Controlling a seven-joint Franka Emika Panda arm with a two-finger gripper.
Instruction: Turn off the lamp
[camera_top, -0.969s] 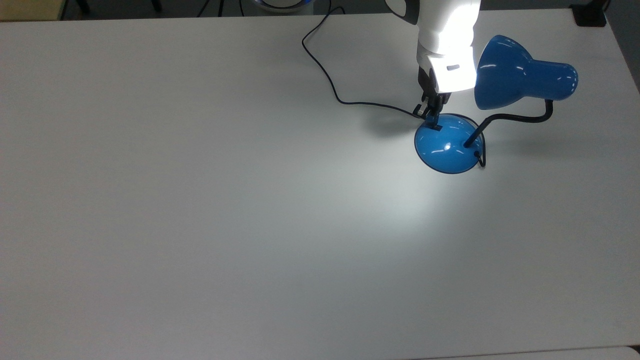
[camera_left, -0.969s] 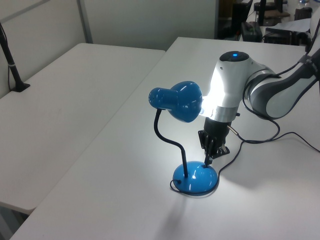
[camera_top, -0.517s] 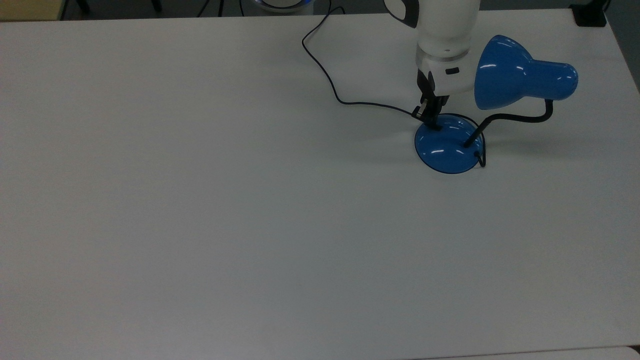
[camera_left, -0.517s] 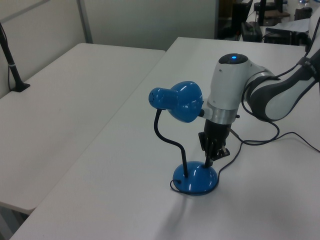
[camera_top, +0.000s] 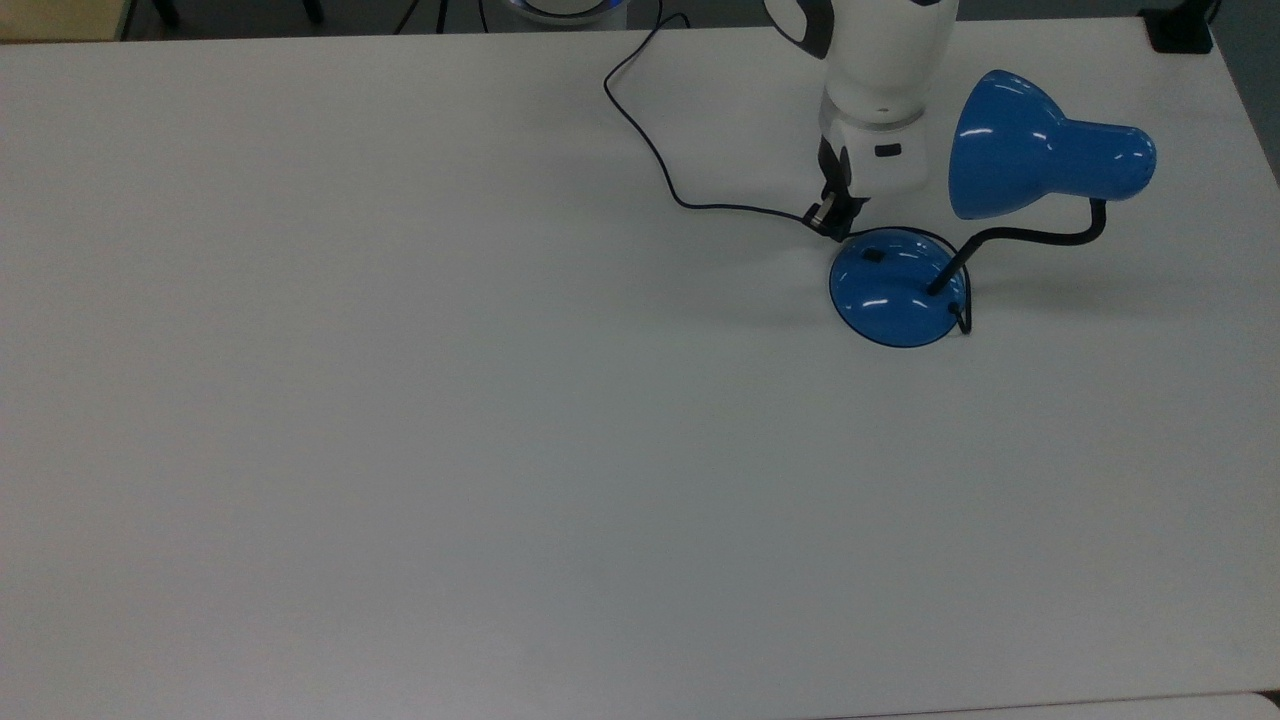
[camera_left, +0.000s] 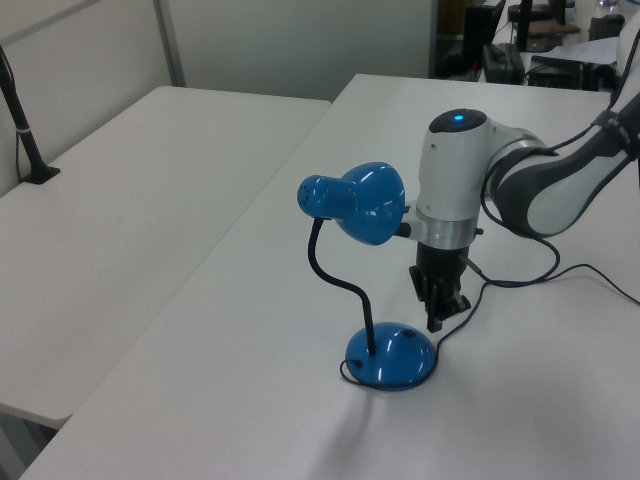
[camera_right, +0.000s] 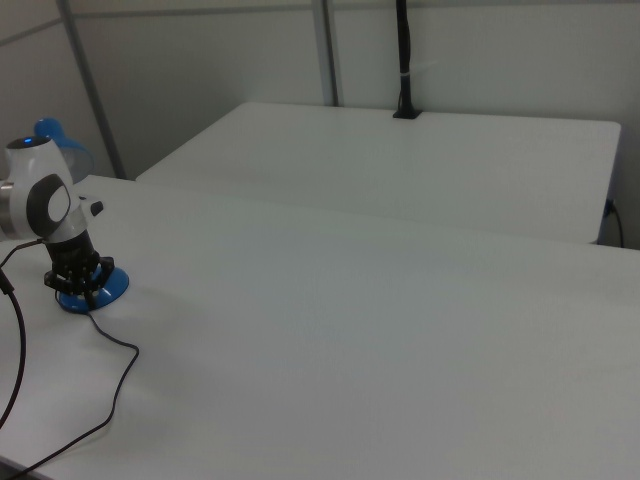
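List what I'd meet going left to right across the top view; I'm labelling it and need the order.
Cord → claw → lamp base → lamp shade.

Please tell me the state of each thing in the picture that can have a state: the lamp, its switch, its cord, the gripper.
lamp: off, no glow on the table; standing upright, shade tilted.
switch: uncovered, nothing touching it.
cord: lying loose on the table, running from the base off the far edge.
gripper: empty, beside the base in the top view, raised clear of it in the left view.
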